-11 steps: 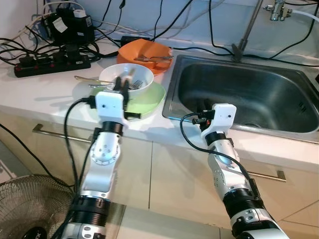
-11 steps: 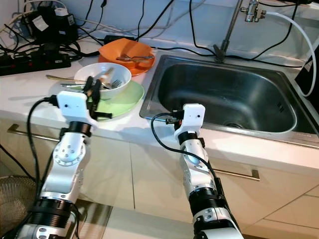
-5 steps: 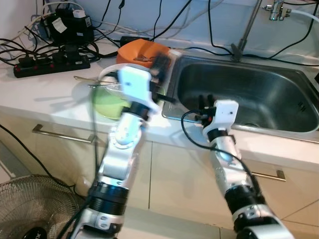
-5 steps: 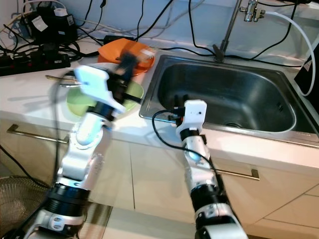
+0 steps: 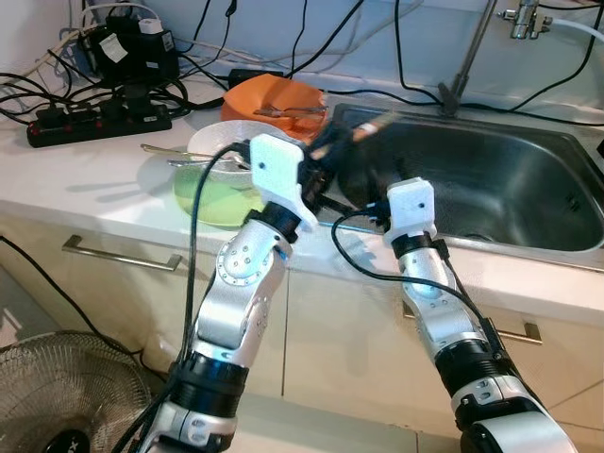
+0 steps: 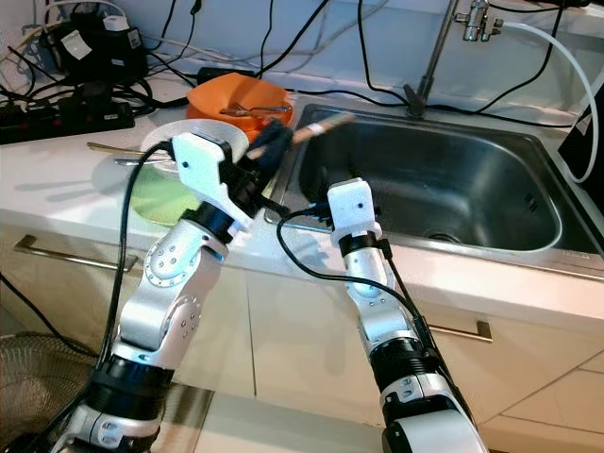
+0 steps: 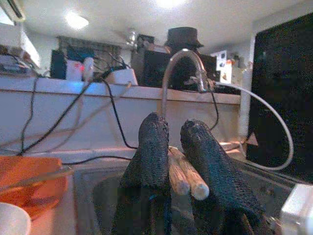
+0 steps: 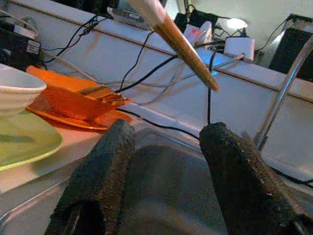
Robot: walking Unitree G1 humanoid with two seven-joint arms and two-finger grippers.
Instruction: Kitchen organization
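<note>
The stainless steel sink basin (image 5: 491, 179) lay set into the white countertop (image 5: 85, 179), and the step in hand looked like carrying utensils from the stacked dishes over to it. Beside its left rim stood a pale green plate (image 5: 212, 200) with a white bowl (image 5: 219, 143) resting on it, and behind them an orange bowl (image 5: 274, 96) holding cutlery. A black power strip (image 5: 94, 121) with tangled cables sat well apart on the far left.

The left gripper (image 5: 332, 151) hung over the sink's left edge, its black fingers (image 7: 151, 152) pinching a pair of light wooden chopsticks (image 5: 363, 129). The sticks lay side by side, blunt-ended, angled up and out over the basin. The right gripper (image 8: 166, 161) waited just beside, at the front rim, its fingers spread with nothing between them.

The next move likely called for bringing the right gripper to the chopsticks to take hold of them.
</note>
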